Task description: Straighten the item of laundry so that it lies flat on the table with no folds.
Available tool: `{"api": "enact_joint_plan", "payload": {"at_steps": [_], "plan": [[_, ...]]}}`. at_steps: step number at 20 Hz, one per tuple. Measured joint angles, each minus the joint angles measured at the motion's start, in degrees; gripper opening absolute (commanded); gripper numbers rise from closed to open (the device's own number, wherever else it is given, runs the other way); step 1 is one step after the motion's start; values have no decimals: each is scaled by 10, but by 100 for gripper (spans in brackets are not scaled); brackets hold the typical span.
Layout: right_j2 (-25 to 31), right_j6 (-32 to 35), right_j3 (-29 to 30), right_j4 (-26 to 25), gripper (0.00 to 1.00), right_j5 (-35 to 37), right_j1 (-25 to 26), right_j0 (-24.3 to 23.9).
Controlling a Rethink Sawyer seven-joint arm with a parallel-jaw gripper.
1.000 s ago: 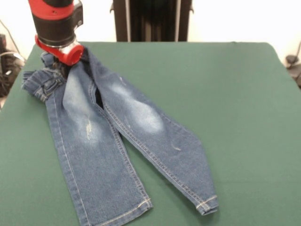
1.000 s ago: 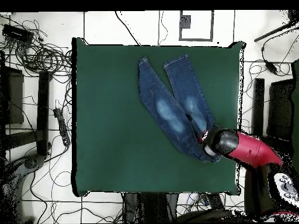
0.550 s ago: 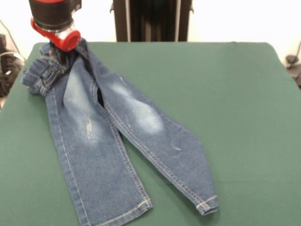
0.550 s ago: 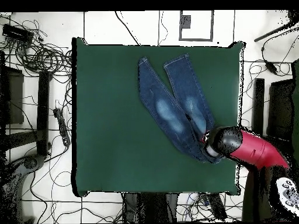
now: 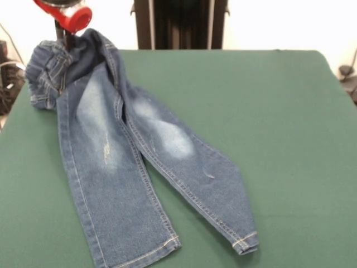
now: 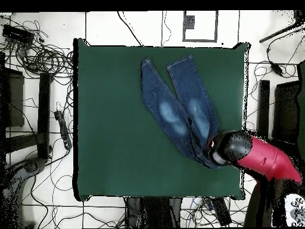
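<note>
I see the claw (image 5: 62, 34) closed on the waistband of the jeans (image 5: 120, 151), pinching a bunched fold and holding that end up off the surface (image 5: 268, 123); its fingers are mostly hidden by the red wrist and the denim. From the claw the two legs run down and spread across the green felt, cuffs lying flat at the edge opposite the claw. Around the surface, a pale tiled floor carries tangled black cables (image 6: 41, 56) on the side far from the jeans.
</note>
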Motion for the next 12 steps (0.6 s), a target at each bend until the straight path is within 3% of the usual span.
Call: {"api": "enact_joint_plan", "payload": {"at_steps": [12], "plan": [[-54, 0, 24, 11, 0, -3, -2, 50]]}}
